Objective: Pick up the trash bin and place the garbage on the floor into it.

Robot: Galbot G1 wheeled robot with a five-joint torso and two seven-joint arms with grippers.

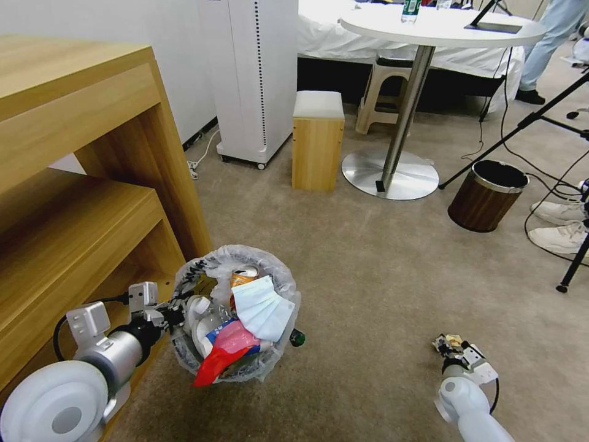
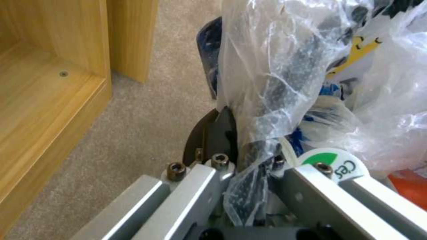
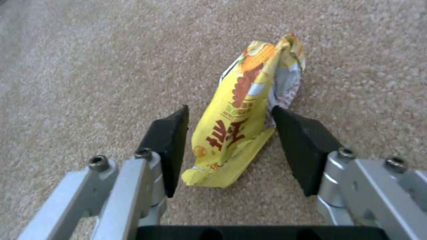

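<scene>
Left gripper, clamped on the rim of the trash bin, holds it beside the wooden shelf; litter nearly fills it. Right gripper, jaws spread, straddles the yellow wrapper lying on the floor, judged the last piece. Bin's lower contents hidden.

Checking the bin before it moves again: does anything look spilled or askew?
Yes. The trash bin, gripped at its rim by the left hand, is overfull: a red wrapper droops over its edge. A yellow wrapper lies on the floor between the right hand's open fingers.
</scene>
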